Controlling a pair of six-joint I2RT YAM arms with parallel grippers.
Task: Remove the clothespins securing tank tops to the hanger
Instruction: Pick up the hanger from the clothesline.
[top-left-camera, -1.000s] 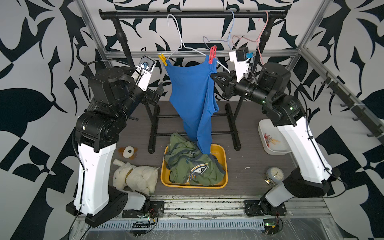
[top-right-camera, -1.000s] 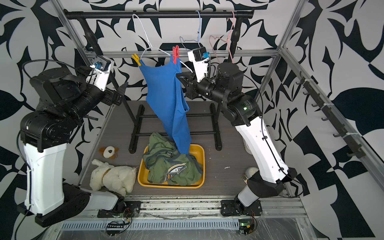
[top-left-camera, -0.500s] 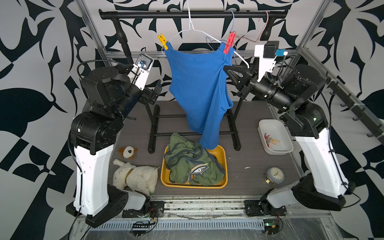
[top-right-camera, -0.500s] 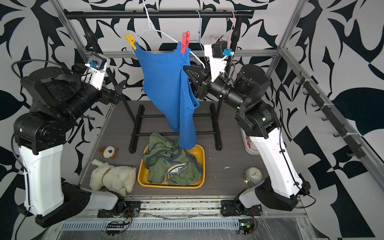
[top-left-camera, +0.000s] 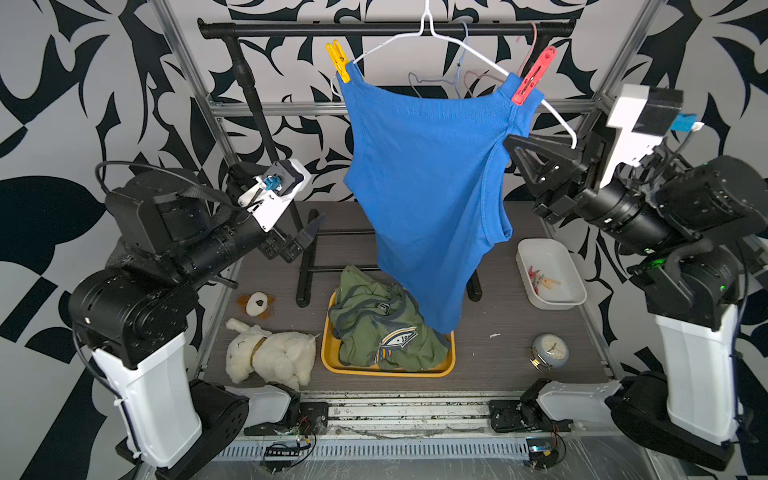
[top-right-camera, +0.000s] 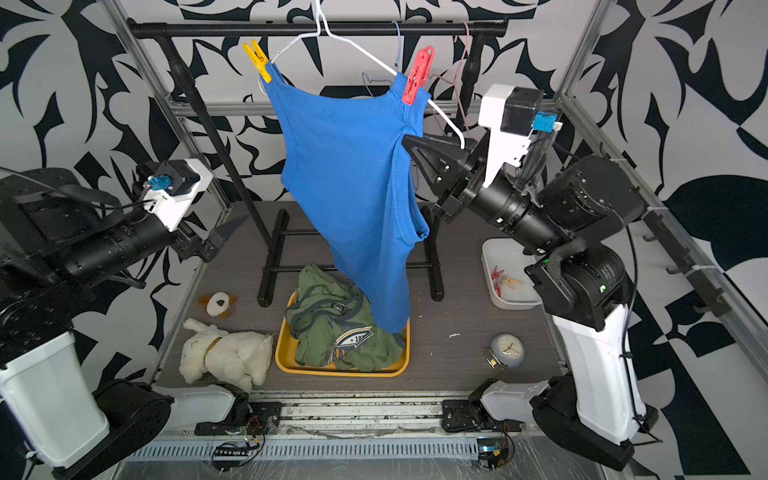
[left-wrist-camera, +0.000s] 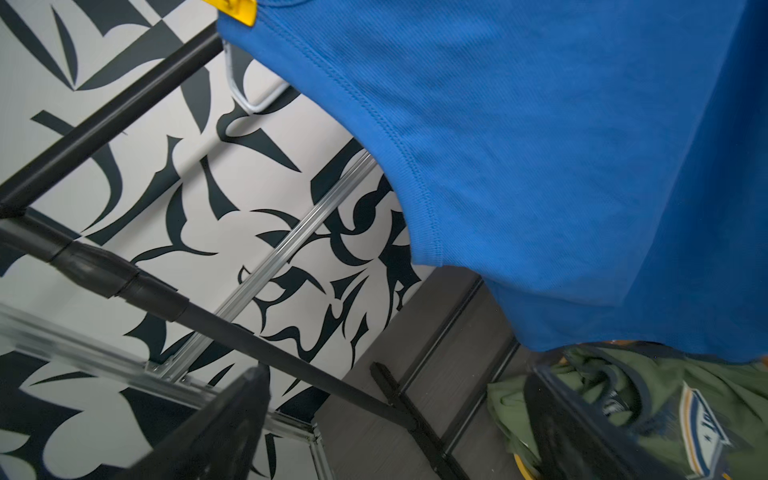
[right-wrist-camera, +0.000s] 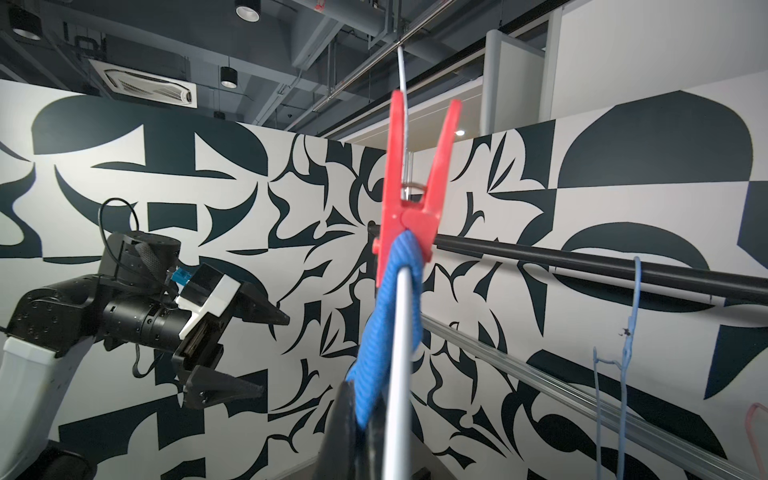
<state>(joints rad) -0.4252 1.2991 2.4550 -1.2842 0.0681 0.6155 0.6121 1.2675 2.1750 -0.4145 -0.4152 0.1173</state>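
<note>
Well, the blue tank top (top-left-camera: 424, 187) hangs on a white wire hanger (right-wrist-camera: 399, 332), high at the back of the cell, its lower end hanging over the yellow tray (top-left-camera: 386, 372). A yellow clothespin (top-left-camera: 338, 62) clamps one shoulder strap to the wire and a red clothespin (top-left-camera: 534, 77) clamps the other. The hanger's hook rises past the black rail (top-left-camera: 291, 30) and out of both top views, so I cannot say what it rests on.

The right gripper (top-left-camera: 509, 141) is raised to the strap just below the red clothespin, its fingers shut on the blue fabric, with the hanger wire running right beside them in the right wrist view. The left gripper (right-wrist-camera: 272, 355) hovers off to the other side, well apart from the top, fingers spread wide and holding nothing.

In the tray lie crumpled green tank tops (top-left-camera: 382, 328), one showing a chest print. On the floor by the right arm a white tub (top-left-camera: 555, 257) holds a few loose clothespins (top-left-camera: 542, 280), red and tan. A small clock (top-left-camera: 549, 351) lies near it; a white plush dog (top-left-camera: 270, 357) lies beside the tray.
</note>
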